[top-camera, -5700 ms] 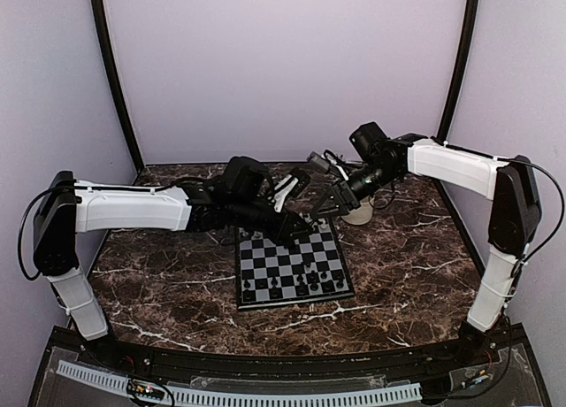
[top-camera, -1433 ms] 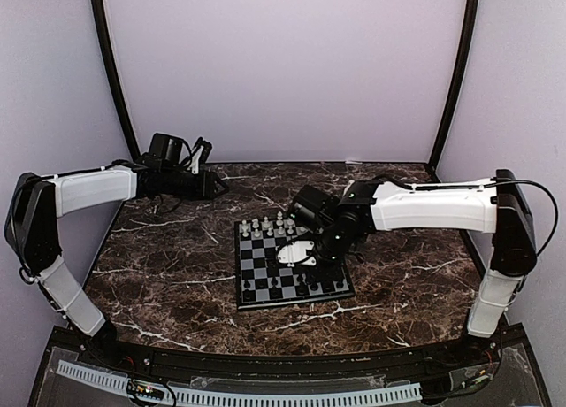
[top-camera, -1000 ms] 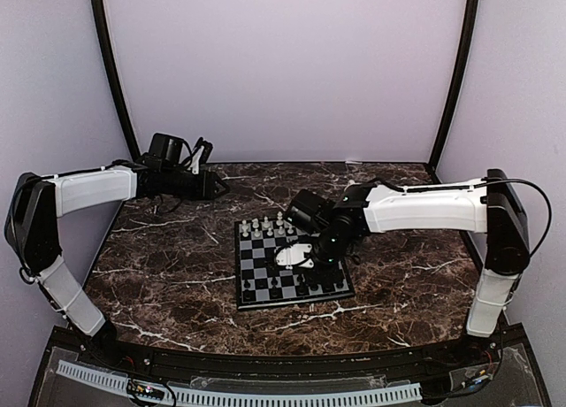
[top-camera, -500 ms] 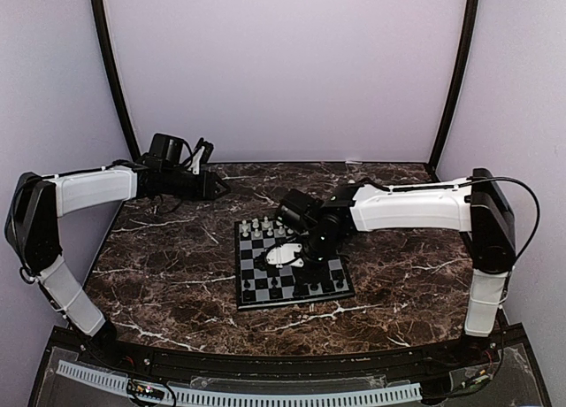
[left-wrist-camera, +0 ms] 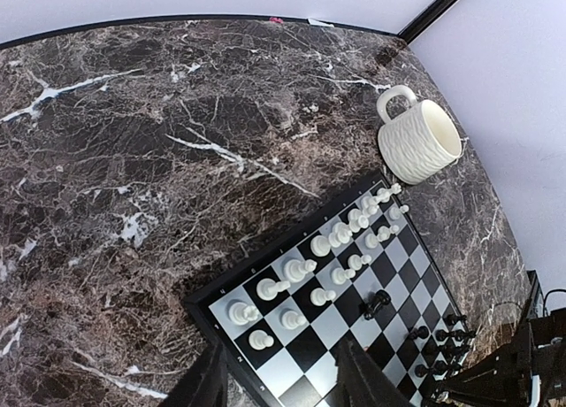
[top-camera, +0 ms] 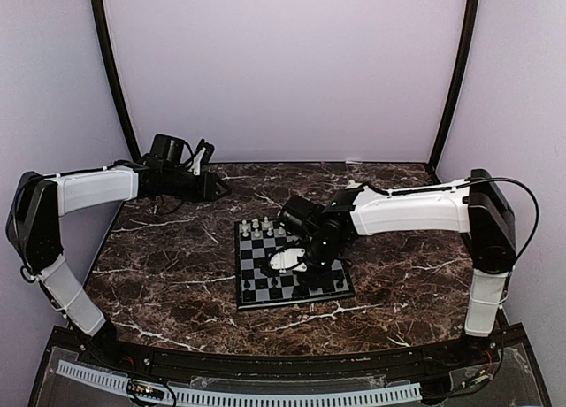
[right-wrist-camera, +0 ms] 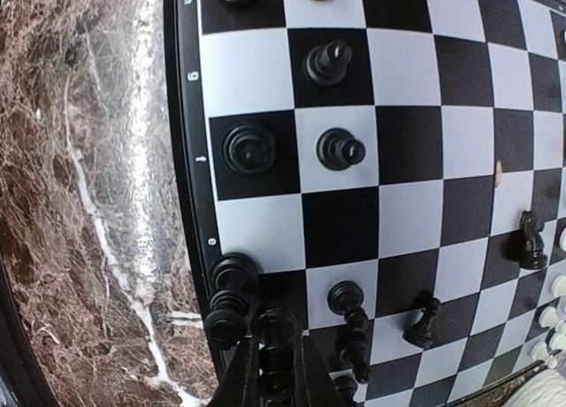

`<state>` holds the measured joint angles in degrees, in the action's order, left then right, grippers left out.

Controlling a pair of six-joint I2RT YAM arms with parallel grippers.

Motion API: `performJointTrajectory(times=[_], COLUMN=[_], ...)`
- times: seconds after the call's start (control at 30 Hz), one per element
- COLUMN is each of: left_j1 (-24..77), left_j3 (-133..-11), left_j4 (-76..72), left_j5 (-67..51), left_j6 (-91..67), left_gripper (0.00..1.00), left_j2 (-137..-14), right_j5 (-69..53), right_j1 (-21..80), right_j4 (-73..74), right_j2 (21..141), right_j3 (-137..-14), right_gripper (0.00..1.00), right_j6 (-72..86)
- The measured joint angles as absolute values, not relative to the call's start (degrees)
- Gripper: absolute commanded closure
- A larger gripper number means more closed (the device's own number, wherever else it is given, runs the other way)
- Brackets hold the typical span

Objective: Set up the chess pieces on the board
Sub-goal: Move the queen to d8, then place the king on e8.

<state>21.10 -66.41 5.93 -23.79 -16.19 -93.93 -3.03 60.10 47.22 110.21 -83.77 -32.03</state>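
Here the board (left-wrist-camera: 309,347) carries chess pieces (left-wrist-camera: 299,270), mug (left-wrist-camera: 420,142) beside.

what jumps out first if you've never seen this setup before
The right gripper draws the eye first: low over the near half of the board, its jaws closed around a black piece. Next come the white pieces, lined up in two rows at the board's far end, with a cream mug on the marble tabletop just beyond them. The left gripper hangs open over the tabletop's far left corner.
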Motion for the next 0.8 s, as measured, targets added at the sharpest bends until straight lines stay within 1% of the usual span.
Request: performJointTrajectory(times=[0.17, 0.8], left_j1=[21.1, 21.1], left_j3=[-66.5, -66.6], left_j4=[5.9, 6.0], left_j5=[-24.4, -24.7], left_j6=[-16.3, -16.6], left_gripper=[0.55, 0.55], left_j2=[-94.1, -94.5], right_j5=[-2.7, -3.4], right_j1=[59.9, 59.9], right_j4=[47.2, 46.4], right_j2=[109.8, 110.1], right_j3=[-81.3, -82.0], right_gripper=[0.99, 0.95], right_j6=[-32.0, -31.6])
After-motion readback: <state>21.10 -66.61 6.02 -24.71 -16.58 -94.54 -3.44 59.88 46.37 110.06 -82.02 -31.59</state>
